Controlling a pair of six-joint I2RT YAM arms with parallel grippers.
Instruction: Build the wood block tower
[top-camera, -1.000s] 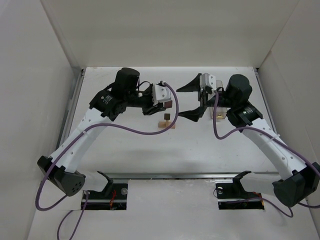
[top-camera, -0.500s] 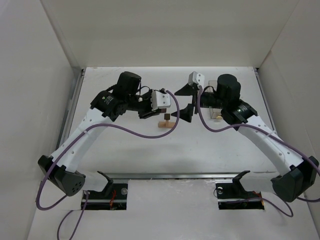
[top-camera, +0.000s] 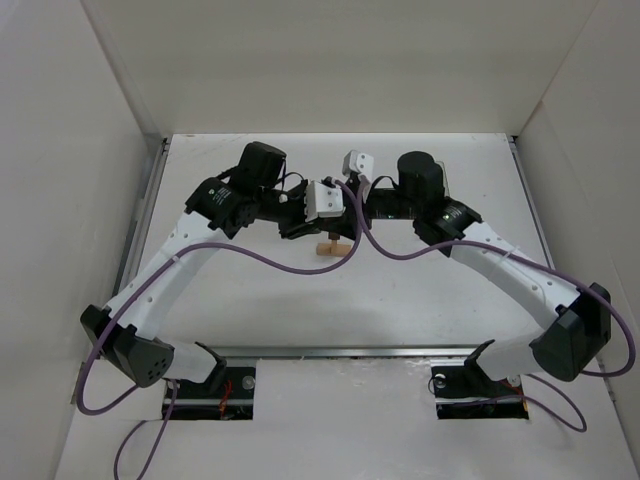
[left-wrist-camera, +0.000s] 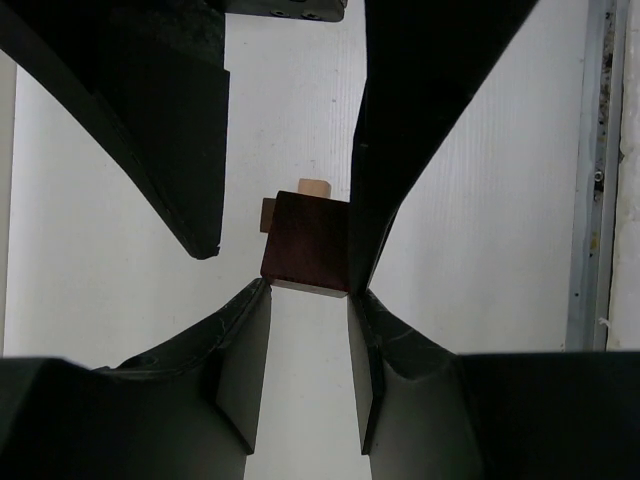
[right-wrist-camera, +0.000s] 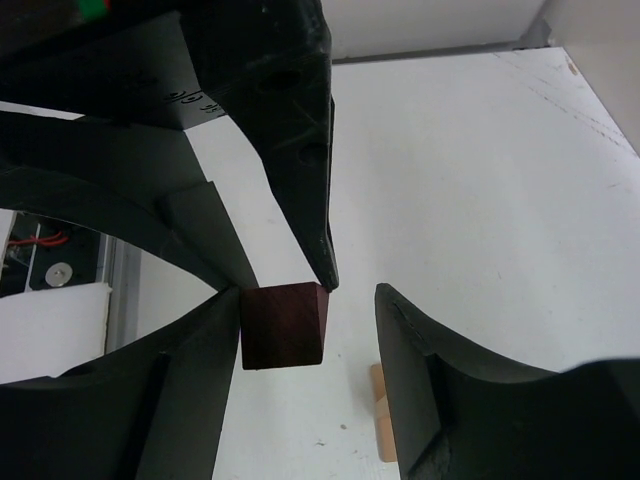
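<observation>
My left hand (left-wrist-camera: 308, 290) is clamped on the dark cube (left-wrist-camera: 308, 245), gripping it only at the very fingertips, one pad on each side. That's my read from both wrist views, since the gap between the pads matches the cube's width. My right hand (right-wrist-camera: 308, 293) is spread wide around the same cube. One of its fingers touches a side of the cube and the other stands apart from it. This could be a handover or a two-hand steady, and I can't say which.

Below the cube is the tan stack (top-camera: 328, 247), a flat bar with a short post, on the surface (top-camera: 420, 300). In the left wrist view, bits of tan peek out from behind the cube, so the cube hangs over the stack, not on it. The right wrist view shows clear air under the cube.

Progress, my judgement: early to middle. The tan base is up and this cube is in the air near its spot, not yet placed. Left to do: set the cube down, release it, then add any further cubes.

Hard to see: in the top view both hands cover the cube, but a dark brown block shows on top of the post. The right wrist view shows only a sliver of tan to the cube's lower right, cut off by my own finger. No other loose cubes show. I can't tell how well the cube lines up with the post.
</observation>
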